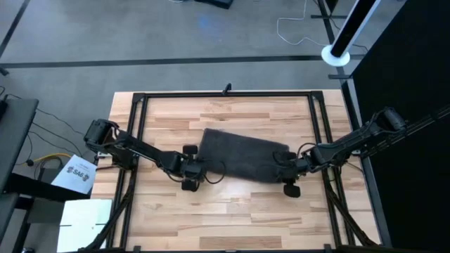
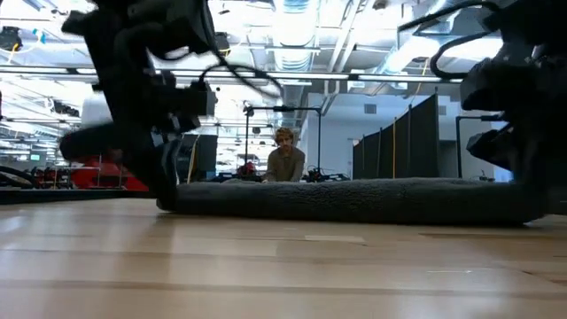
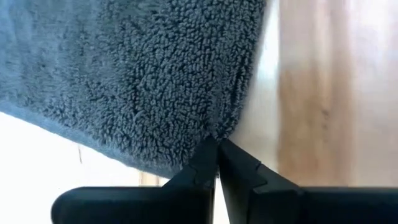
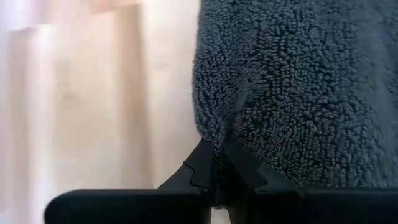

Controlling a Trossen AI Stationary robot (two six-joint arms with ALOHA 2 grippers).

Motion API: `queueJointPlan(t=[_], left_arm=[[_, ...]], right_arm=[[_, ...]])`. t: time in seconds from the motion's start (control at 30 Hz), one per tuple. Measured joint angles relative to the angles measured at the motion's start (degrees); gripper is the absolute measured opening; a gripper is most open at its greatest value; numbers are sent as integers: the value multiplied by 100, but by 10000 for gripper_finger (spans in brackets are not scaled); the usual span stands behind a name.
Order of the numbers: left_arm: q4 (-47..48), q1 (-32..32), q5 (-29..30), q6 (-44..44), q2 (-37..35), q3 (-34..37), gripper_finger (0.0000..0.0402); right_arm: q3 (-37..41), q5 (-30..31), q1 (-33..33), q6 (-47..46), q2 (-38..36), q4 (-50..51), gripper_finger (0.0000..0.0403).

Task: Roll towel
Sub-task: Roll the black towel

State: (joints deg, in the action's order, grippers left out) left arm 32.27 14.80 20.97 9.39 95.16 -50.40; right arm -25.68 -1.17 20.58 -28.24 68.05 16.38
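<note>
The dark charcoal-grey towel point(image 1: 242, 156) lies spread flat and a little askew on the middle of the wooden table; in the low view it shows as a long low band point(image 2: 354, 199). My left gripper point(image 1: 199, 171) is shut on its near-left corner. My right gripper point(image 1: 283, 171) is shut on its near-right corner. The white tag does not show. My left gripper pinches the towel's near-left corner point(image 3: 214, 127) between its two fingers, coming low from the table's left side. The rest of the towel lies on the table. One layer or several, I cannot tell. My right gripper pinches the towel's near edge at the near-right corner point(image 4: 217, 134) between its two fingers, coming low from the table's right side. The cloth puckers at the fingertips. The rest of the towel lies on the table.
A black frame point(image 1: 225, 95) runs around the tabletop. Bare wood point(image 1: 232, 211) lies between the towel and the near edge. A person point(image 2: 285, 159) sits in the room beyond the far edge.
</note>
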Motion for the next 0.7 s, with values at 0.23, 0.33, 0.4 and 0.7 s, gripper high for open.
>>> queueJointPlan(t=[0.23,0.33,0.4,0.7], left_arm=[[244,84,-1307,636,-1046,-106,0],[325,82,-1593,1072,-1637,-106,0],[308,86,-1626,1263,-1964,-106,0],[-383,95,-1620,-713,-1851,-106,48]], right_arm=[[-1,-1790,43,-285,2,-417,8],[-1,-1976,49,-513,-29,-413,8],[-1,-1974,61,-517,-39,-415,8],[-1,-1840,-103,-278,-37,-292,8]])
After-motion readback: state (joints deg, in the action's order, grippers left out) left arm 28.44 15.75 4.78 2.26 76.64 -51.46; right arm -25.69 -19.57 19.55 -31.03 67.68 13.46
